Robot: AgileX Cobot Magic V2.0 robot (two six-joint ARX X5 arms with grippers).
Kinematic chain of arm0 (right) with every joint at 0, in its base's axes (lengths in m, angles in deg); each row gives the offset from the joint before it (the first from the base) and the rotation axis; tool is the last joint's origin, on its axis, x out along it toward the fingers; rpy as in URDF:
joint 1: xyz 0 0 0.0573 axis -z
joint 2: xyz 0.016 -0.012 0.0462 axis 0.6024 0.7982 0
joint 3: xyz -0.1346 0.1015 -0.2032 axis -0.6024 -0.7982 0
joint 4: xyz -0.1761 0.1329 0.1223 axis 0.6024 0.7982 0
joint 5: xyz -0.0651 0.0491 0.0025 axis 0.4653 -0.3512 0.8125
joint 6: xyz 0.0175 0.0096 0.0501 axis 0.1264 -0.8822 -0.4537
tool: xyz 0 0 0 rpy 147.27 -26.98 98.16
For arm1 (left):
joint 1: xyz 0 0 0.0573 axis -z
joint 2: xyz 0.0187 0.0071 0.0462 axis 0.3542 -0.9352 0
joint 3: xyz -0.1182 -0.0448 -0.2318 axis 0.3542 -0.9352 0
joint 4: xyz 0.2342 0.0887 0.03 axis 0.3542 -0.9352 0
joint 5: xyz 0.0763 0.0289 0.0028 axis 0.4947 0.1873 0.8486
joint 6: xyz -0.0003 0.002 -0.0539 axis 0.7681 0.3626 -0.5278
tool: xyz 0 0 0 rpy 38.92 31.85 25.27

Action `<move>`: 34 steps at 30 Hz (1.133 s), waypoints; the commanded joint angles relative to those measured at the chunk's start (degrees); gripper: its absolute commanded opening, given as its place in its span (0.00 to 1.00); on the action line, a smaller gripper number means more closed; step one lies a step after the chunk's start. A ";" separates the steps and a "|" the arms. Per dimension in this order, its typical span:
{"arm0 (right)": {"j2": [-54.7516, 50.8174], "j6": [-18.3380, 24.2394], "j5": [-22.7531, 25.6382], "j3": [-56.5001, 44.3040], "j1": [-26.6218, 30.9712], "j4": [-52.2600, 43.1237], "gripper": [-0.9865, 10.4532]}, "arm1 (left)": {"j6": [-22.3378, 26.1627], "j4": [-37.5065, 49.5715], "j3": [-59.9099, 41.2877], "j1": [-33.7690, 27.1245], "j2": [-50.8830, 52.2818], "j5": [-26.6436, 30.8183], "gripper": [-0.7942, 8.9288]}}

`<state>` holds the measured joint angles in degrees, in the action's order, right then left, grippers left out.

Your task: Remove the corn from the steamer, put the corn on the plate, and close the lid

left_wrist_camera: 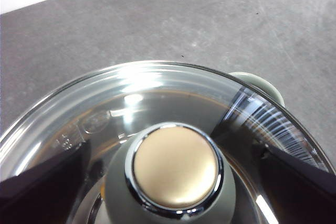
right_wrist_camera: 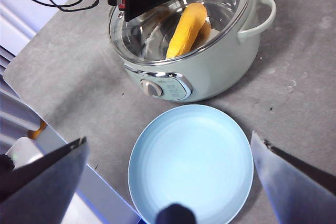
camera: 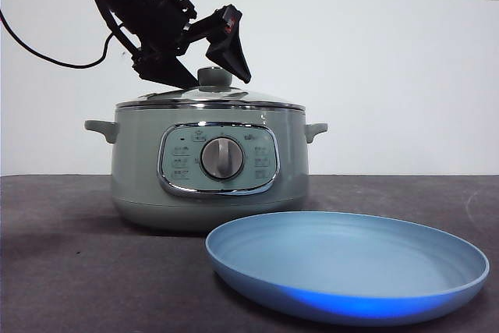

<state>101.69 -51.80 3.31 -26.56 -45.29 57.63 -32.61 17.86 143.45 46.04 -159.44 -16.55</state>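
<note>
Above steamer (camera: 209,177), your left gripper (left_wrist_camera: 173,182) is hanging open around lid (camera: 210,99) knob; next, closing and lifting.

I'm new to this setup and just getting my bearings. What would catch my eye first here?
The green pot stands mid-table with its glass lid on. The left end effector hangs open around the lid's knob. Through the glass lies a yellow corn cob, and an empty blue plate sits in front.
</note>
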 commanded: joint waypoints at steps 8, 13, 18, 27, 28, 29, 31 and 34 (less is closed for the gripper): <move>0.00 0.22 -0.02 0.11 -0.11 -0.22 0.58 | 0.50 -1.79 0.15 0.61 -0.26 0.22 0.11; 0.00 0.20 -0.02 0.11 -0.11 -0.22 0.58 | 0.35 -1.84 0.15 0.59 -0.24 0.22 0.07; 0.00 0.20 -0.02 0.11 -0.11 -0.22 0.58 | 0.37 -1.05 0.26 0.55 -0.24 0.07 0.07; 0.00 0.22 0.00 0.11 -0.11 -0.22 0.58 | 0.35 -4.13 5.57 0.44 0.37 0.00 0.07; 0.00 0.22 0.00 0.11 -0.11 -0.22 0.58 | 0.35 -4.59 6.47 0.42 0.46 0.02 0.07; 0.00 0.20 0.02 0.11 -0.11 -0.22 0.58 | 0.35 -5.05 7.34 0.44 0.57 0.04 0.07; 0.00 0.22 0.04 0.11 -0.11 -0.22 0.58 | 0.35 -6.05 8.83 0.42 0.79 0.02 0.07; 0.00 0.20 0.13 0.11 -0.11 -0.22 0.58 | 0.37 -8.52 11.15 0.24 1.66 0.07 0.07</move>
<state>101.69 -51.80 3.37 -26.56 -45.29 57.65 -32.06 7.81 153.61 46.39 -159.37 -16.18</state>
